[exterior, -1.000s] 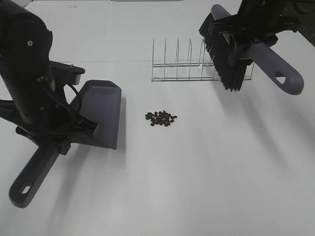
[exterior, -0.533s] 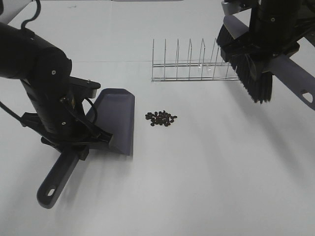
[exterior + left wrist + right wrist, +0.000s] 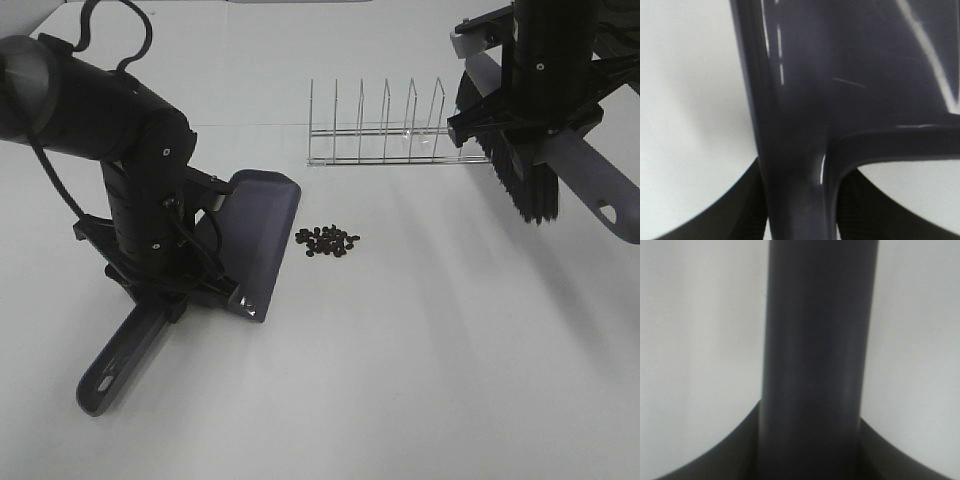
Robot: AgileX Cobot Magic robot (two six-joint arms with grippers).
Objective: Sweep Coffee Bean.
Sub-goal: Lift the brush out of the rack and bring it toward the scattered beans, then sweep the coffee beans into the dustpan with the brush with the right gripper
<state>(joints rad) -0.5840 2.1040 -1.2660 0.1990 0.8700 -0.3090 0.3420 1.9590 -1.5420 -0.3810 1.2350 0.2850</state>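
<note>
The coffee beans lie in a small dark cluster on the white table, mid-view. My left gripper is shut on the neck of a purple-grey dustpan, whose open lip stands just left of the beans; the pan fills the left wrist view. My right gripper is shut on the handle of a purple-grey brush, held in the air at the right, its black bristles pointing down, well right of the beans. The brush handle fills the right wrist view.
A wire dish rack stands on the table behind the beans, between the two arms. The white table stretches in front of the beans. The dustpan's handle points to the front left.
The left arm has carried the dustpan right, up close to the beans. The right arm has moved the brush right and turned it, bristles lower now.
</note>
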